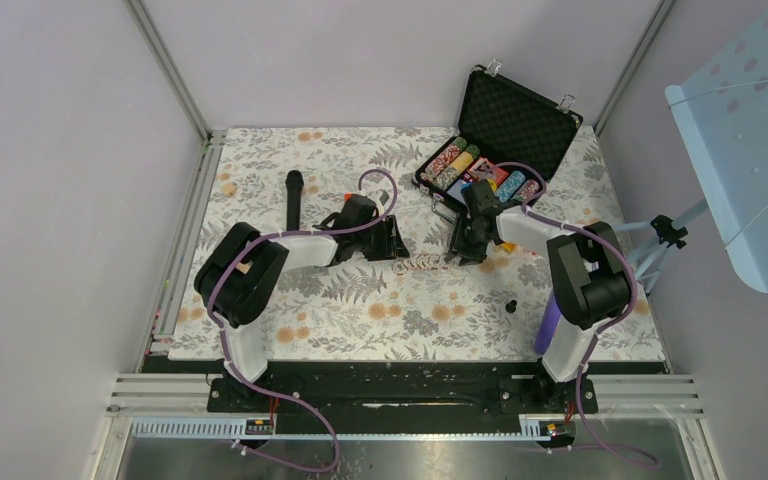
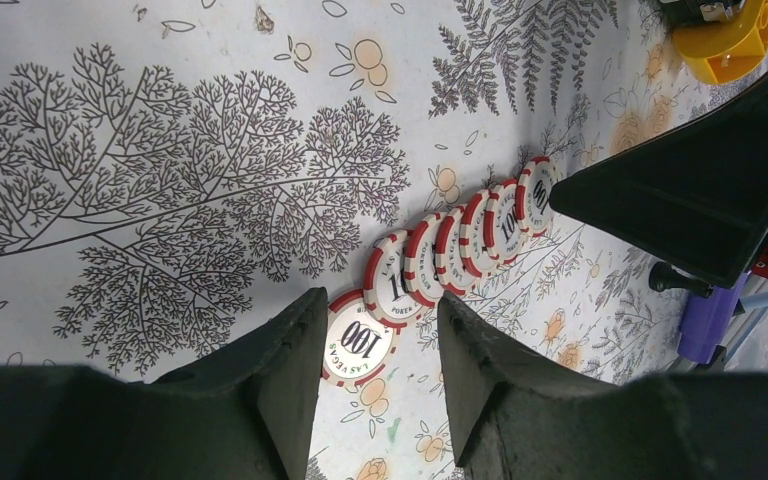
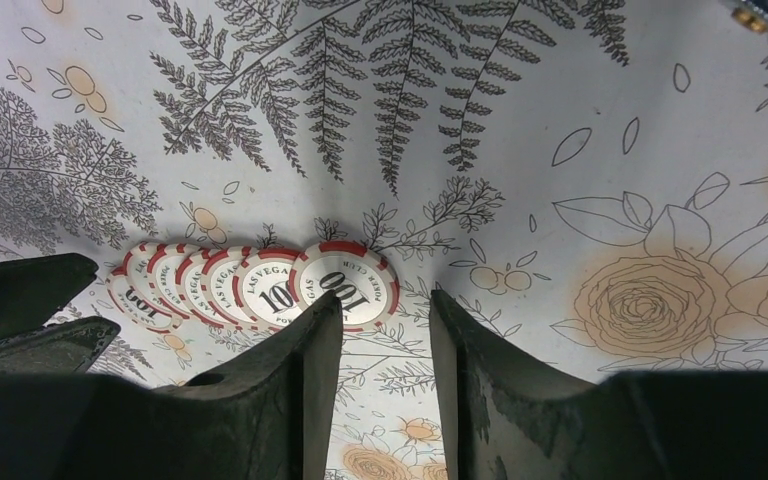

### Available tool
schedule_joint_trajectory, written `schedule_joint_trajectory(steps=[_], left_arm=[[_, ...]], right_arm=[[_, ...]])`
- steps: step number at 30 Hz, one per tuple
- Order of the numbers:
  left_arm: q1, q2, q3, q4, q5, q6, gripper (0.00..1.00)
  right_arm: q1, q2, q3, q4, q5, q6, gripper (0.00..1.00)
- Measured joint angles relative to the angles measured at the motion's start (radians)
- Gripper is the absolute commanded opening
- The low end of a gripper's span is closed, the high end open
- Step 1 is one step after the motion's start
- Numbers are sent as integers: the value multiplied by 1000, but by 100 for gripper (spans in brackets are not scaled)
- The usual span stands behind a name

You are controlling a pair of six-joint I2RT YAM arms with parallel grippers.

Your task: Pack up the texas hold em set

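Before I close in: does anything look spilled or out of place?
Yes. A row of red-and-white 100 chips lies toppled and overlapping on the tablecloth, outside the open briefcase that holds the other chips.

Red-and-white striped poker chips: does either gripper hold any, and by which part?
Nothing is held. The left gripper and the right gripper are both open, one at each end of the overlapping row of red-and-white striped poker chips on the floral table cover.

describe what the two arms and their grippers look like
Both the left arm and right arm have white links, bulky black joints and a looping purple cable. The left gripper and right gripper are matte black, each with two thick wedge-shaped fingers.
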Motion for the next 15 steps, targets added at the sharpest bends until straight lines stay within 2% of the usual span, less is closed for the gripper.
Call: schedule_joint_trajectory(steps=[7, 15], left_arm=[[0, 0, 0, 0, 2, 1, 43], [0, 0, 0, 0, 3, 2, 43]], right_arm=[[-4, 14, 15, -6, -11, -10, 38], [-6, 26, 30, -16, -23, -23, 40]])
